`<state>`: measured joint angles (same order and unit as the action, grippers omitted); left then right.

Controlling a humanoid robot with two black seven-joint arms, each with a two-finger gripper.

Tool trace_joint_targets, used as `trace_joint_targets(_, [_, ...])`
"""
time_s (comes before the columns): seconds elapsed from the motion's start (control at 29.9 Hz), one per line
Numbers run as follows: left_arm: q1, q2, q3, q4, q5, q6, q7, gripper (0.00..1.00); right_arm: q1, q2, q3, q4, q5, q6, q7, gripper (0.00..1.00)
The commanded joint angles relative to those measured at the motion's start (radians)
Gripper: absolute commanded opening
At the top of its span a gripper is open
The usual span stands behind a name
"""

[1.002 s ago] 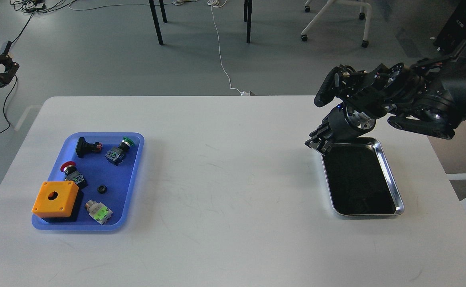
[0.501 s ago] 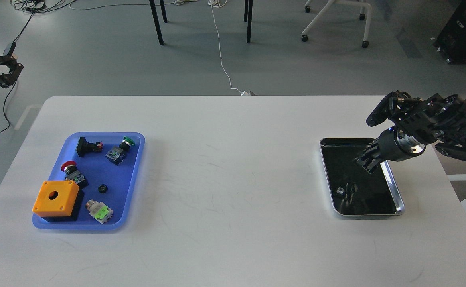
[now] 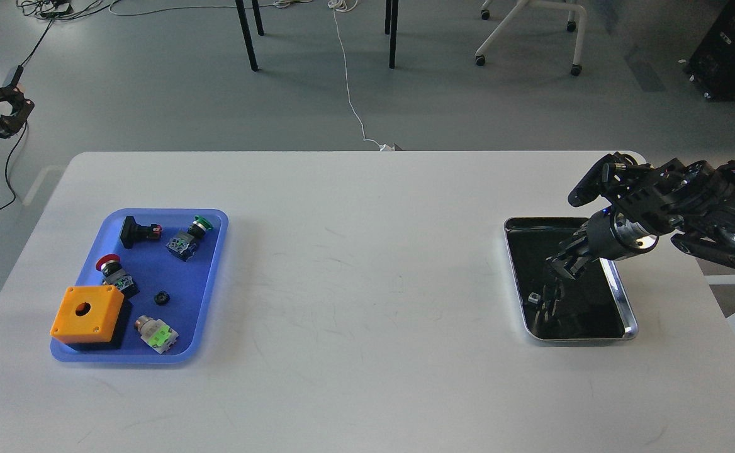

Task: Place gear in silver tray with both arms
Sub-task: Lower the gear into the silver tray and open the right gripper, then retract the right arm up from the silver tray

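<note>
The right gripper hangs low over the far half of the silver tray, fingers pointing down and to the left; whether they are apart or together cannot be told, nor whether they carry anything. A small black gear lies in the blue tray at the far left of the white table, well apart from that gripper. The left gripper, jaws apart, is off the table's left edge and nearer the gear, so the next reach looks like its job.
</note>
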<state>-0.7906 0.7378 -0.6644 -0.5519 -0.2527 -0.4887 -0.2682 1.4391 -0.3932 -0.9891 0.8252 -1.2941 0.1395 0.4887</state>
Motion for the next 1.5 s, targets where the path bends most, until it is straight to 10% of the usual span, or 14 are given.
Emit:
trace_joint_targets(0.0, [-0.007,0.003,0.0,0.0,0.003,0.0,0.0,0.99,0.003,-0.007,0.003,0.002,0.007,0.0,0.0,0.55])
trace_joint_targets(0.3, [-0.084,0.035,0.022,-0.016,0.073,0.0,0.052,0.98,-0.051,-0.065,0.499,-0.139,0.126,0.0,0.0,0.97])
trace_joint_targets(0.67, [-0.187,0.075,0.026,-0.282,0.685,0.0,0.072,0.98,-0.14,-0.047,0.958,-0.305,0.303,-0.005,0.0,0.98])
trace_joint_targets(1.07, [-0.105,0.112,0.051,-0.733,1.447,0.0,0.07,0.98,-0.301,-0.047,1.357,-0.307,1.011,0.012,-0.001,0.98])
trace_joint_targets(1.47, [0.093,0.121,0.074,-0.79,1.74,0.03,0.07,0.94,-0.497,-0.07,1.581,-0.299,1.428,0.187,-0.013,0.98])
